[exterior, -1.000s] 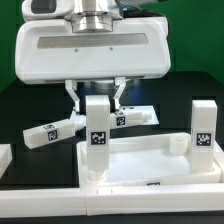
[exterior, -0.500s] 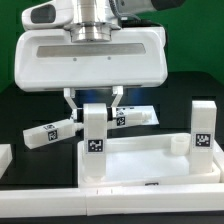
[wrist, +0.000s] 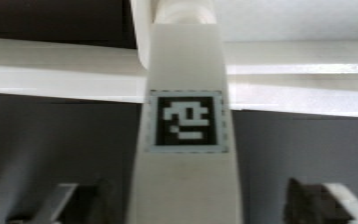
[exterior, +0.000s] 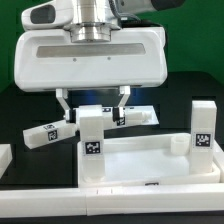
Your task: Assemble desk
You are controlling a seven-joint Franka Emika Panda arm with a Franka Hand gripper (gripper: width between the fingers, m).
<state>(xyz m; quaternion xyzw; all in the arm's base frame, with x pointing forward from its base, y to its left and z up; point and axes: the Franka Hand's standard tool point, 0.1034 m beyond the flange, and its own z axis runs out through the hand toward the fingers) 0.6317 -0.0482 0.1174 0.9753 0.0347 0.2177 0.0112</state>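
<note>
I read the two-finger gripper (exterior: 93, 108) as released, jaws straddling the upright white square-section tagged leg (exterior: 92, 138). It apparently stands on the white rimmed desk top (exterior: 150, 160).

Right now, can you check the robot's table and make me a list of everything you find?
Surface: black table, partly covered by white parts.
Job's things: desk top lies flat. The first leg stands at its corner on the exterior view's left. The second leg stands on the exterior view's right. One loose leg and another loose leg lie on the table behind.
Clutter: white border bar along the front.
Grippers: pincer is open, one finger on each side of the first leg; the wrist view shows gaps.
Cables: a dark one along the robot arm.
Surroundings: green backdrop.
</note>
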